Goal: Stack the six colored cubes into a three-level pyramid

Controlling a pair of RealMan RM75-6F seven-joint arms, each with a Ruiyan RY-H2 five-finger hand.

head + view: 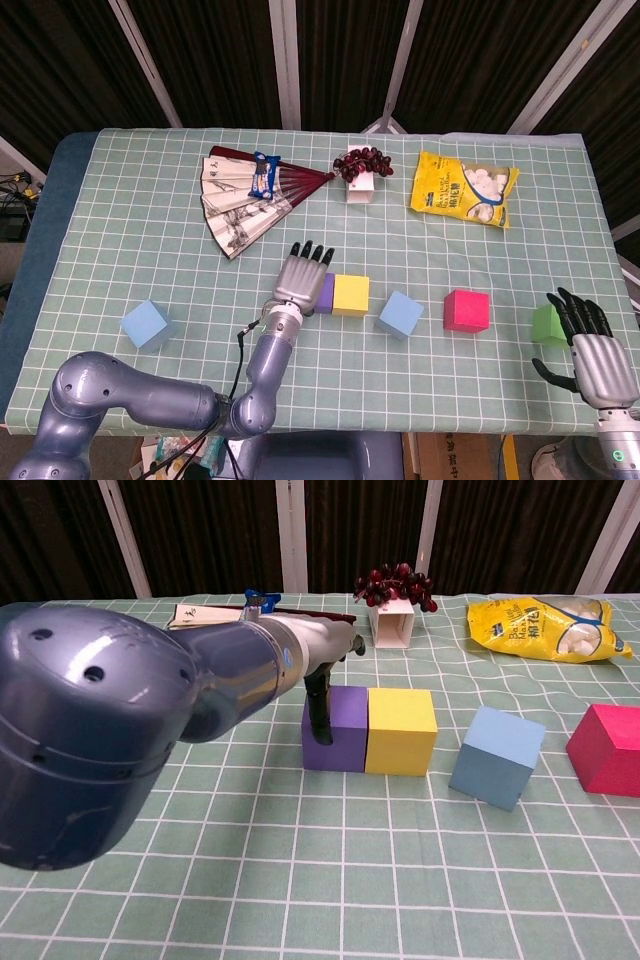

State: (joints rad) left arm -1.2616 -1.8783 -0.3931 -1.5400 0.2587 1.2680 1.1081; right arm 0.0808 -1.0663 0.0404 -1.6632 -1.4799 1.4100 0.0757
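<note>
At the middle of the checked table (pixel 130 230), the left hand (pixel 302 276) lies flat, fingers stretched forward and close together, gripping nothing, its fingertips beyond the purple cube (pixel 335 728), to its back left. From the chest camera a dark finger (pixel 319 718) hangs down the front of that cube; it looks like it's touching, though the big forearm blocks much of the view. Purple sits flush against the yellow cube (pixel 351 294), side by side in one row. Just to the right, apart from them and turned at an angle, is a light blue cube (pixel 401 314), then the pink cube (pixel 467 310) further along. Way out near the right edge, the green cube (pixel 546 324) sits just beside the right hand (pixel 592 354), whose dark fingers are spread and pointing up the table, holding nothing. Far left, on its own, a second blue cube (pixel 146 323). Nothing stacked yet, every cube is on the cloth. Along the back: a folding fan (pixel 250 195), a small white box with grapes (pixel 362 170), a yellow snack bag (pixel 465 187).
</note>
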